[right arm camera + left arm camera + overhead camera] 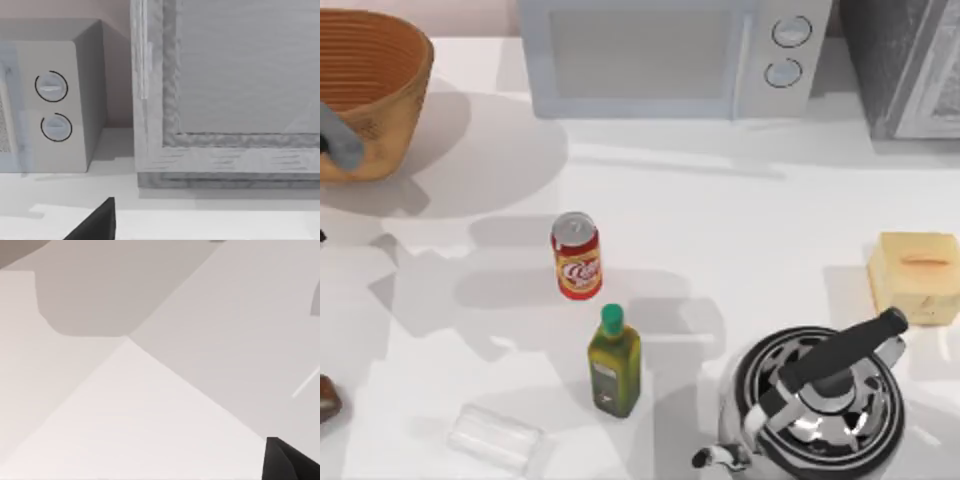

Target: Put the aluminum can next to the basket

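Note:
The aluminum can (576, 255), red and orange-gold with a silver top, stands upright left of the table's middle. The basket (375, 85), large and woven, sits at the far left back corner, well apart from the can. A grey part of my left arm (338, 140) shows at the left edge, in front of the basket. A dark corner of my left gripper (290, 465) hangs over bare white table. A dark corner of my right gripper (95, 225) faces the microwave and the grey cabinet at the back right. Neither gripper is near the can.
A green-capped olive oil bottle (614, 362) stands just in front of the can. A black and silver kettle (815, 400) is at the front right, with a yellow block (917, 277) behind it. A microwave (670, 55) and a grey cabinet (910, 65) line the back. A clear plastic piece (495, 438) lies at the front left.

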You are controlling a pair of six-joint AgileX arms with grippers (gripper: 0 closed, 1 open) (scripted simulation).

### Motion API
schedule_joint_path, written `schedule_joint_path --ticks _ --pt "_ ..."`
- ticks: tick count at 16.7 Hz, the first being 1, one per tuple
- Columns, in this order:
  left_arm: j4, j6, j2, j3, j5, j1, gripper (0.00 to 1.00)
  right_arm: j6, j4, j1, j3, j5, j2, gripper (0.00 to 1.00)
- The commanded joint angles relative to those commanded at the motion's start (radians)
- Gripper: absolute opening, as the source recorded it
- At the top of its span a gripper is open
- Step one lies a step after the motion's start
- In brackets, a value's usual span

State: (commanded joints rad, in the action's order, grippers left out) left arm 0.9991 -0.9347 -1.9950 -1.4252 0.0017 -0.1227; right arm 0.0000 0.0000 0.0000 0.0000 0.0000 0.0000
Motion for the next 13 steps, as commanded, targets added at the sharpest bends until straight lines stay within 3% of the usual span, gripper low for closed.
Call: schedule_joint_path --ticks 7,13 --pt "0.010 0.031 0.004 -0.032 0.006 0.018 0.00 0.000 0.000 0.000 0.000 0.000 0.000 1.00" --pt "0.119 0.307 -0.018 -0.316 0.046 0.191 0.00 0.000 0.000 0.000 0.000 0.000 0.000 1.00"
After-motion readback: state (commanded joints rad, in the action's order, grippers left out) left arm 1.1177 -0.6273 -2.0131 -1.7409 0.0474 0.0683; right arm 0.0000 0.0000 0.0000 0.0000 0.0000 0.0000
